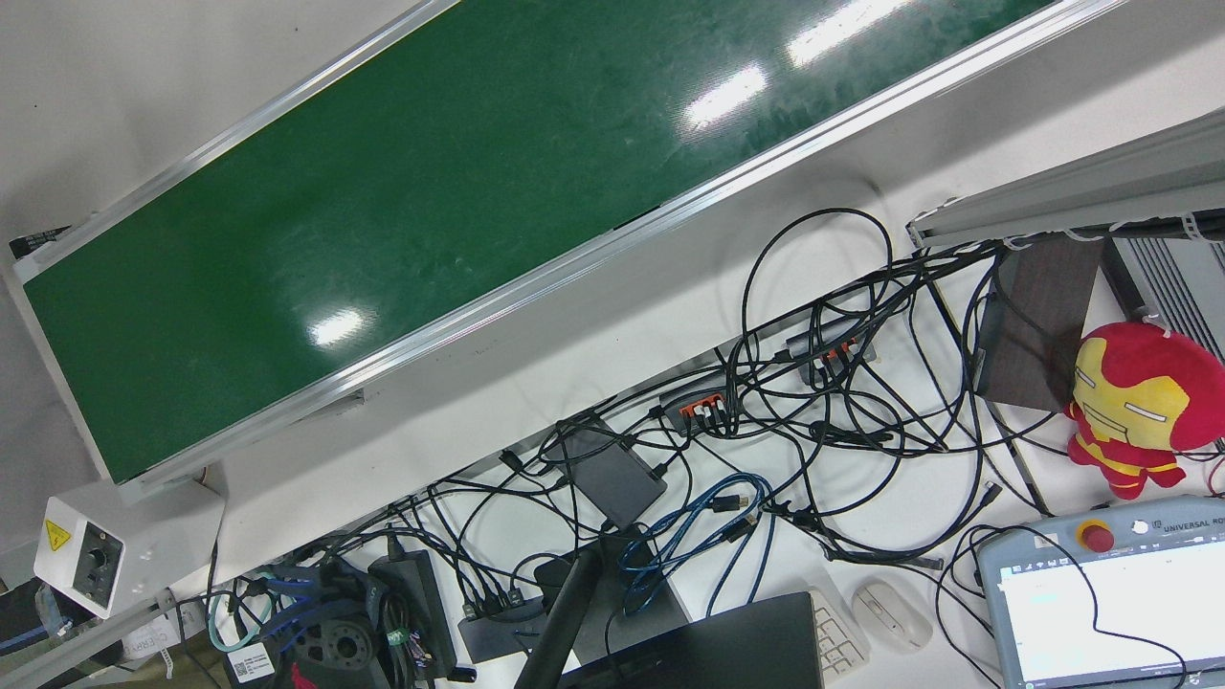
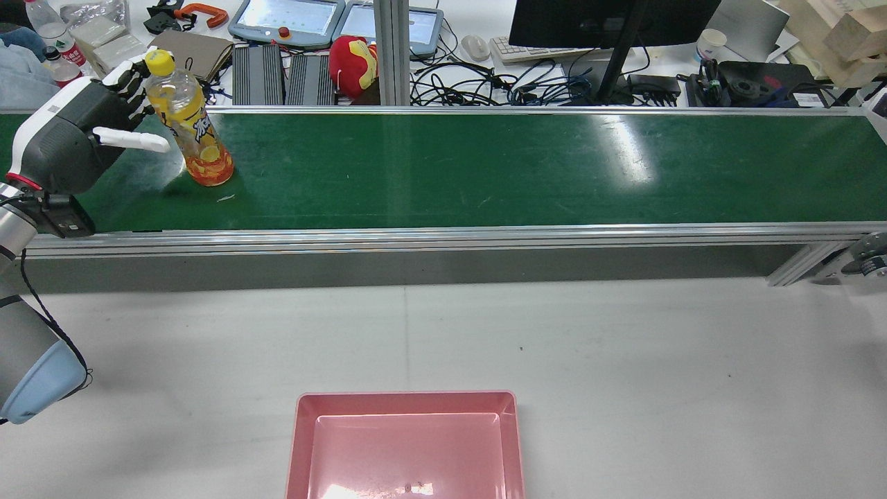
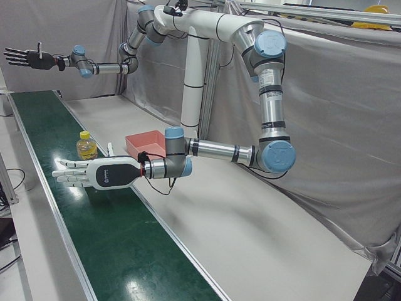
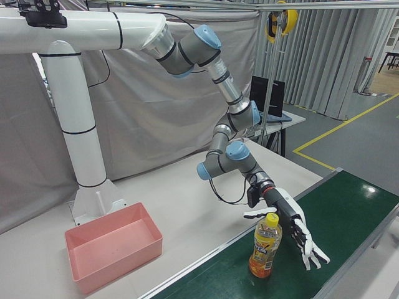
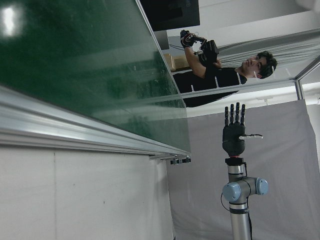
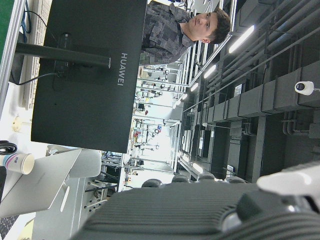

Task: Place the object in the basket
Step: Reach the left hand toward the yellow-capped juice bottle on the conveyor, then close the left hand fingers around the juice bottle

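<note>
Pink basket [image 2: 405,409] empty, counter's 6 o'clock | bottle [image 2: 192,121] upright on green belt [image 2: 485,166], 10 o'clock — ungrasped | left hand [image 2: 76,142] beside it, fingers [image 2: 135,141] spread | grasp, carry, release remain

- Arms: white pedestal and tubes, silver links, pale blue joint caps.
- Left hand [image 3: 94,174]: white fingers, dark grey palm, red wrist ring, black cable.
- Right hand [image 3: 28,58]: black, white thumb.

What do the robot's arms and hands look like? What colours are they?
The arms are silver tubes with light-blue caps on the joints, growing from a white post. The left hand has a dark grey back, white fingers, a red ring at its wrist and a thin black cable beside it. The right hand looks dark with a white thumb.
</note>
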You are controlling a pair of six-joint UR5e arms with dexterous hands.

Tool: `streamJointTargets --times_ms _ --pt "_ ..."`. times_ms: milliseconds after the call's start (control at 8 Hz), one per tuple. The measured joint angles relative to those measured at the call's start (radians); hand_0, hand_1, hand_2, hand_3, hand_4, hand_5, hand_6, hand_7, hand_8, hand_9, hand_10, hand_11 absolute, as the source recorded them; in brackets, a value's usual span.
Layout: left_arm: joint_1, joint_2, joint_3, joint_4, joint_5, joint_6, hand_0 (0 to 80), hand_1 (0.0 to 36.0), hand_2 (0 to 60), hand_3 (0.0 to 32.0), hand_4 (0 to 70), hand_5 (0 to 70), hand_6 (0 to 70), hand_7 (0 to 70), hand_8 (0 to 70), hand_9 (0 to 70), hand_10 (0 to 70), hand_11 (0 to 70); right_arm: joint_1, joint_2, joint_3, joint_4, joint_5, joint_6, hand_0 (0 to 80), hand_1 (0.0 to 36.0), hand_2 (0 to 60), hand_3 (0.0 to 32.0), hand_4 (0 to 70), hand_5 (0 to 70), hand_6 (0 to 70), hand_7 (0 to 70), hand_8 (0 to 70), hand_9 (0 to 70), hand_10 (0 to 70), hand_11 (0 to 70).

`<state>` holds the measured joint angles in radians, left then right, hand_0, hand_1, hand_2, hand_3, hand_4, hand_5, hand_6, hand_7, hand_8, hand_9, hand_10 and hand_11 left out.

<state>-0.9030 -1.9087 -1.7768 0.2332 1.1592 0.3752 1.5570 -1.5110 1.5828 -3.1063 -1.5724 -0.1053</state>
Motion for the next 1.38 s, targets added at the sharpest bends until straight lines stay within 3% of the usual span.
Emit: streamJointTargets --times_ms 625,750,875,1000,1125,1250,1375 --pt "0.024 -0.036 0.0 0.025 0.002 0.001 54.0 12.9 0.0 0.0 10.8 30.7 0.0 1.5 8.5 11.3 11.6 18.6 0.0 0.0 0.0 0.0 0.0 0.001 0.0 0.0 0.0 0.0 0.0 0.0 0.0 0.0 0.0 0.0 0.0 0.0" --pt "0.024 -0.046 -0.001 0.034 0.002 0.001 55.3 14.9 0.0 0.0 17.2 35.2 0.3 2.4 10.0 13.3 13.9 21.9 0.0 0.0 0.0 0.0 0.0 0.0 0.0 0.0 0.0 0.0 0.0 0.0 0.0 0.0 0.0 0.0 0.0 0.0" --pt "0.024 -0.054 -0.003 0.043 0.002 0.001 57.5 18.8 3.4 0.0 27.3 45.5 4.2 5.1 13.0 17.2 19.9 30.7 0.0 0.0 0.0 0.0 0.0 0.0 0.0 0.0 0.0 0.0 0.0 0.0 0.0 0.0 0.0 0.0 0.0 0.0" --pt "0.024 -0.066 -0.006 0.067 0.002 0.001 59.5 21.3 19.3 0.0 37.8 62.6 17.3 17.8 25.4 33.4 35.9 52.3 0.0 0.0 0.0 0.0 0.0 0.0 0.0 0.0 0.0 0.0 0.0 0.0 0.0 0.0 0.0 0.0 0.0 0.0" --pt "0.027 -0.094 -0.008 0.117 0.002 0.001 63.2 26.2 44.6 0.0 44.6 70.0 45.5 42.1 53.1 66.4 50.8 70.0 0.0 0.0 0.0 0.0 0.0 0.0 0.0 0.0 0.0 0.0 0.0 0.0 0.0 0.0 0.0 0.0 0.0 0.0" --pt "0.031 -0.14 -0.009 0.193 0.002 0.002 59.4 21.9 48.2 0.0 44.3 70.0 60.8 62.0 70.0 70.0 69.5 70.0 0.0 0.0 0.0 0.0 0.0 0.0 0.0 0.0 0.0 0.0 0.0 0.0 0.0 0.0 0.0 0.0 0.0 0.0" --pt "0.034 -0.182 -0.01 0.259 0.0 0.002 56.9 21.4 57.4 0.0 44.2 70.0 64.0 66.2 70.0 70.0 70.0 70.0 0.0 0.0 0.0 0.0 0.0 -0.001 0.0 0.0 0.0 0.0 0.0 0.0 0.0 0.0 0.0 0.0 0.0 0.0"
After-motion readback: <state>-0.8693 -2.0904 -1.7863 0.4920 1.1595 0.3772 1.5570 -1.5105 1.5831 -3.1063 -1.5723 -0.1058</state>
